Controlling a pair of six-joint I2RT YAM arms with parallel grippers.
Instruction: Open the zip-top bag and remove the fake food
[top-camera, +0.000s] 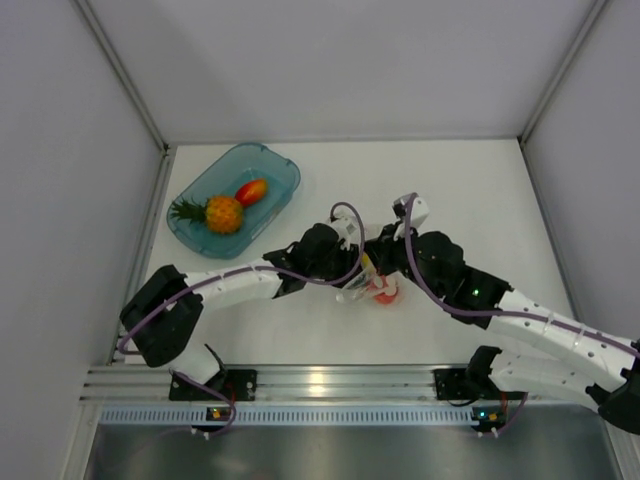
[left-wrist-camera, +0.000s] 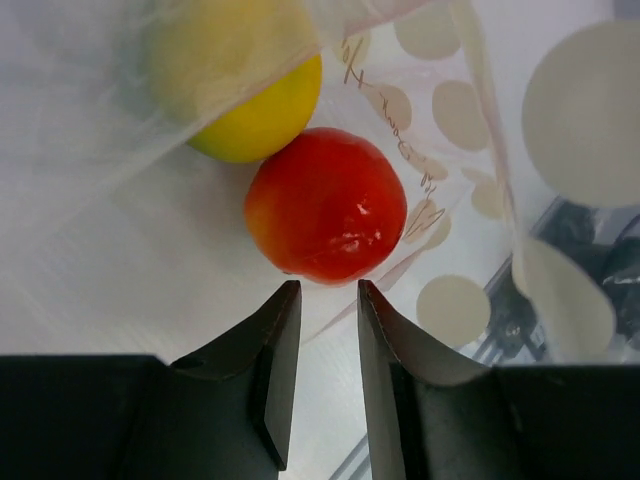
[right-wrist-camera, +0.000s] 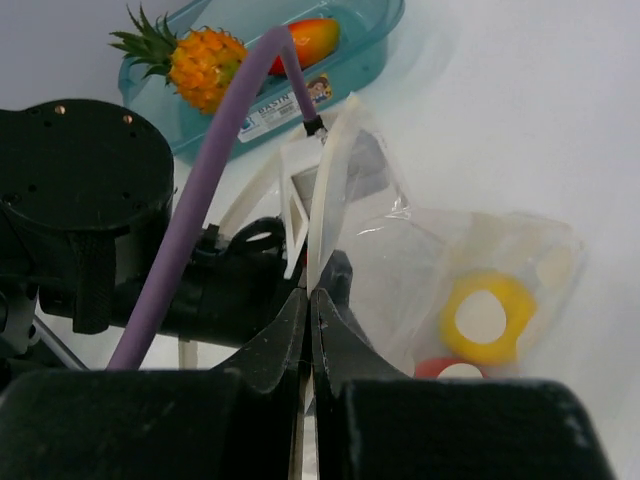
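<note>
The clear zip-top bag (top-camera: 362, 292) hangs between both grippers at the table's middle. My right gripper (right-wrist-camera: 309, 293) is shut on the bag's white zip edge (right-wrist-camera: 330, 190). My left gripper (left-wrist-camera: 323, 288) has its jaws a little apart, with the bag film (left-wrist-camera: 450, 100) around it. A red rounded fruit (left-wrist-camera: 325, 205) lies just beyond its fingertips, and the yellow lemon (left-wrist-camera: 255, 110) lies past that. Both also show through the bag in the right wrist view, the lemon (right-wrist-camera: 520, 300) above the red fruit (right-wrist-camera: 430, 368). The pineapple (top-camera: 222, 213) and a red-orange fruit (top-camera: 251, 191) lie in the teal tray (top-camera: 285, 170).
The teal tray stands at the back left, close to the left wall post. In the top view the left gripper (top-camera: 365, 270) and right gripper (top-camera: 378, 262) nearly touch. The left arm's black wrist (right-wrist-camera: 90, 220) fills the left of the right wrist view.
</note>
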